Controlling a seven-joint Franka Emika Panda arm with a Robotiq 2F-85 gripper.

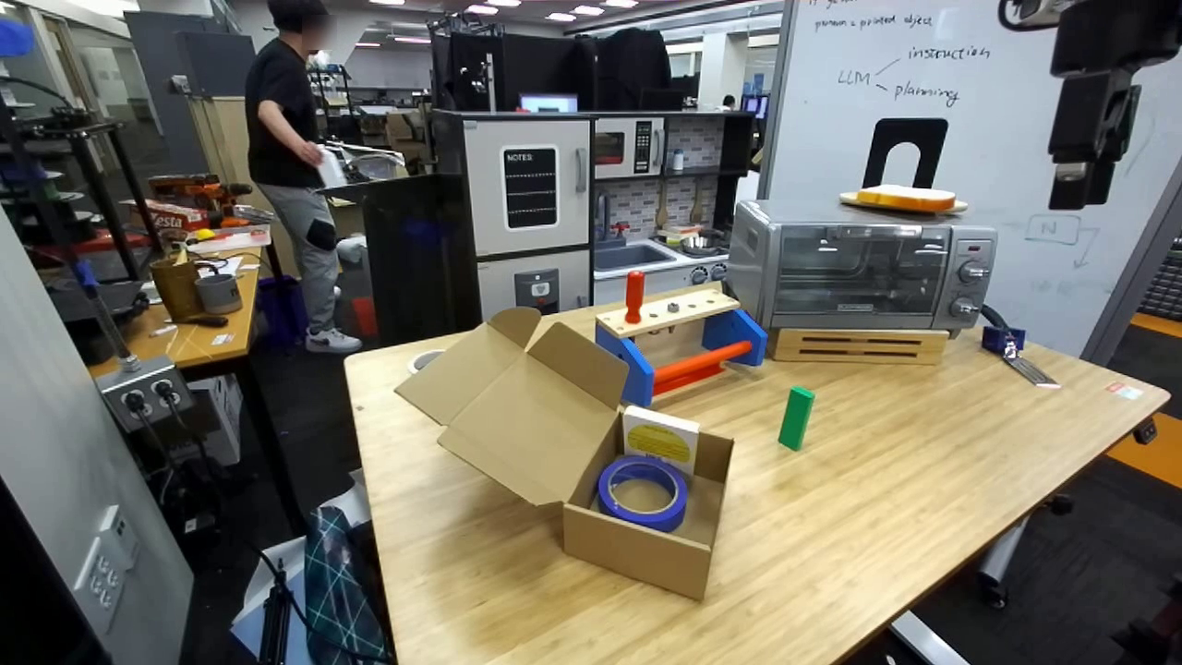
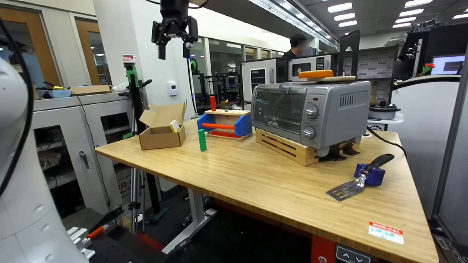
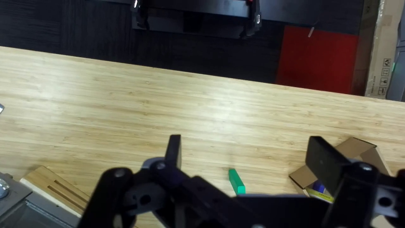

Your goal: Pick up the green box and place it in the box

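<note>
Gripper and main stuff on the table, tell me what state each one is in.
Gripper: open, holding nothing.
Green box: standing upright.
Cardboard box: open on top.
Blue tape roll: inside the cardboard box.
Toaster oven: door shut.
Spatula: tilted, handle raised.
Bread slice: lying flat.
Toy tool bench: upright.

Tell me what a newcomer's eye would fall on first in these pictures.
Most likely the green block, standing upright on the table between the carton and the oven in both exterior views. Next, perhaps, the carton, wide open with a blue roll inside. Then the hand, open and empty, hanging above the table.
</note>
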